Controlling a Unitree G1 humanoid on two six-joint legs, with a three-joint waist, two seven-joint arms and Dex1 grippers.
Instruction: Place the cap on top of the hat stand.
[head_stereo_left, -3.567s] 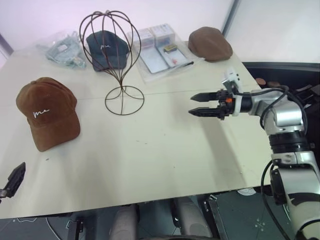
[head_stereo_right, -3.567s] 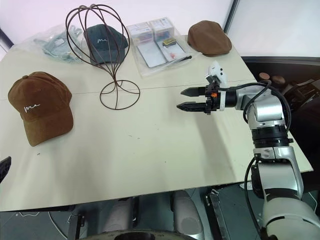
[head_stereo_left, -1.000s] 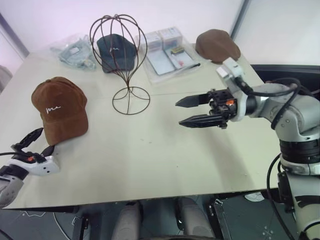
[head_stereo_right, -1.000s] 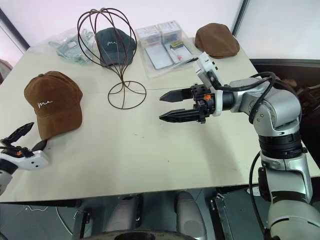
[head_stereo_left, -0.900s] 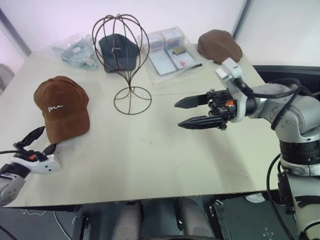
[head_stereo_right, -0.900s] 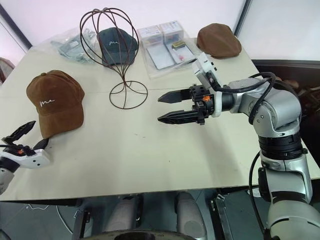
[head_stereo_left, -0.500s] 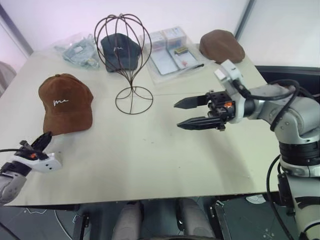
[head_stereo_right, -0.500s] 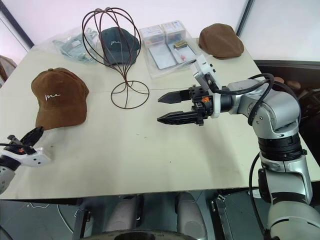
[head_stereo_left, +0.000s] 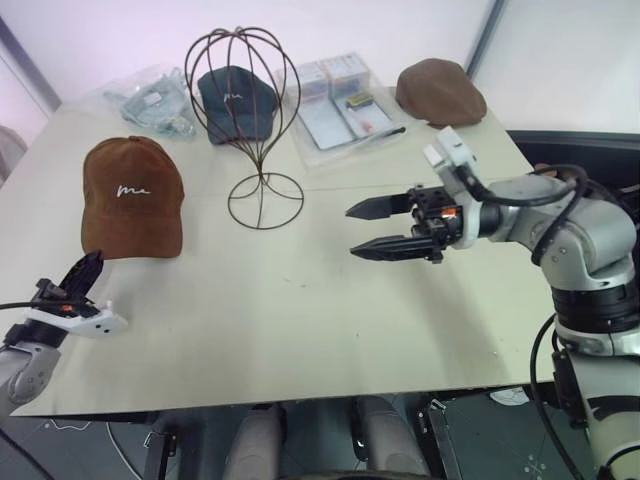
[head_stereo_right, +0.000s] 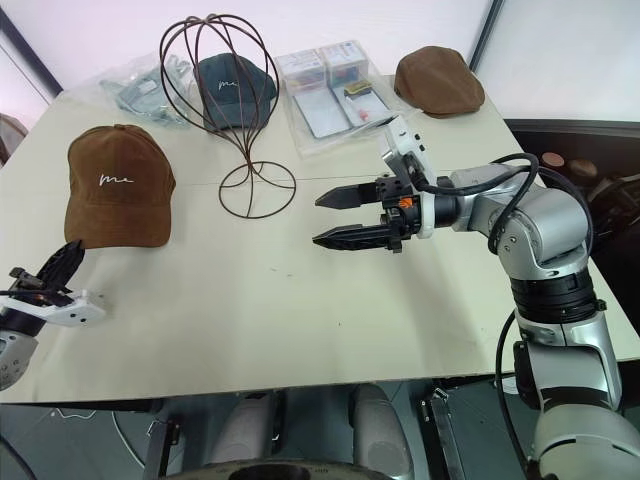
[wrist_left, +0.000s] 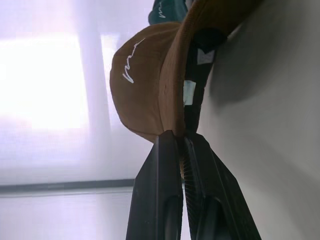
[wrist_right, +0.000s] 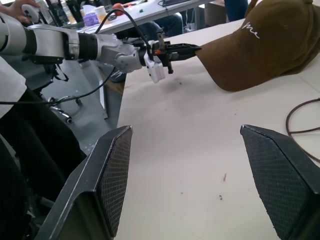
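**Left gripper clamped on cap brim, cap not yet off the table**

Left gripper (head_stereo_left: 82, 272) has its jaws closed on the edge of the brim of the cap (head_stereo_left: 132, 196). The left wrist view shows it best: both black fingers (wrist_left: 165, 165) are pressed together with the brim edge nipped between them. Brim is the sensible grab point, being the only stiff, thin part of the cap that a two-finger jaw can pinch; the crown would just collapse.

The cap sits on the table (head_stereo_left: 300, 300) toward its left side, crown up, white script facing the robot, brim pointing at the near edge where the gripper comes in. It looks tipped up slightly at the brim, but most of it is resting on the table.

The hat stand (head_stereo_left: 250, 120) is upright, well apart from the cap to its right, and its wire head cage is bare. A navy cap (head_stereo_left: 236, 96) lies behind it, a flat brown cap (head_stereo_left: 438, 90) at the far right, some packets (head_stereo_left: 345, 105) between them.

Right gripper (head_stereo_left: 372, 228) hovers over mid-table with its jaws wide apart, holding nothing, pointed toward the cap side. My guess is it's staged either to steady the stand or to take the crown during seating.

Next step as I read it: lift by the brim, carry right, lower the crown over the cage. Risk: a one-point brim pinch lets the cap swing or droop.
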